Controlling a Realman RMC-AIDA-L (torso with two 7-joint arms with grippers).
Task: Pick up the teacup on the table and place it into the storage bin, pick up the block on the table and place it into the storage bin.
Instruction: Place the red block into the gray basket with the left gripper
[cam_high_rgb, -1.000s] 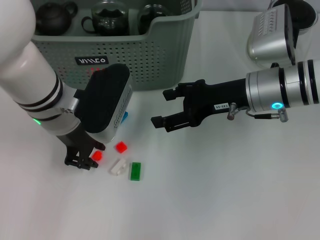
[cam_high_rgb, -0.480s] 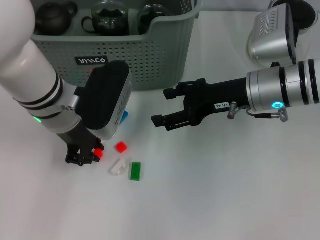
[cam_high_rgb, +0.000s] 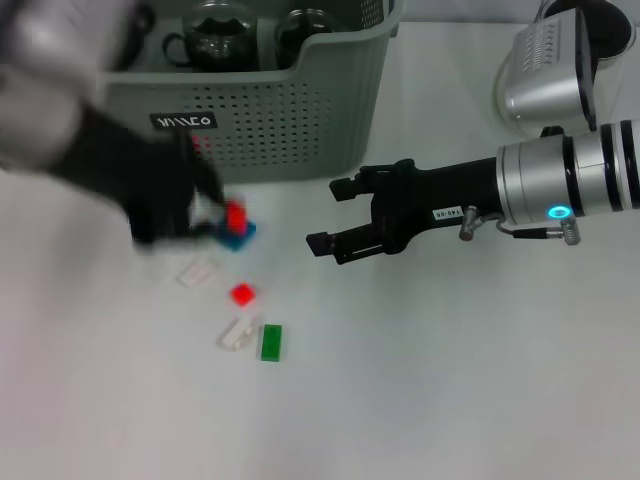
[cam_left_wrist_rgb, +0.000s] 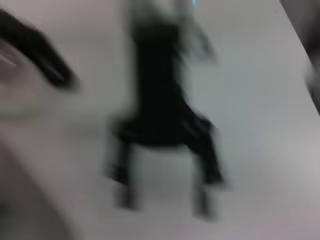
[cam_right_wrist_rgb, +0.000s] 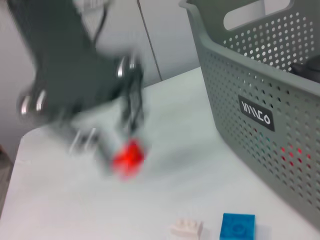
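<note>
One red block (cam_high_rgb: 235, 215) sits in our left claw (cam_high_rgb: 205, 222), lifted beside the storage bin (cam_high_rgb: 290, 130); teacups already lie inside. Right claw (cam_high_rgb: 335, 215) hangs open, idle over the table (cam_high_rgb: 450, 380). Risk: our fast swing could fling the small block loose.

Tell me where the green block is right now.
In the head view the green block lies flat on the table, on the robot's left, beside a white block and just below a red block.
</note>
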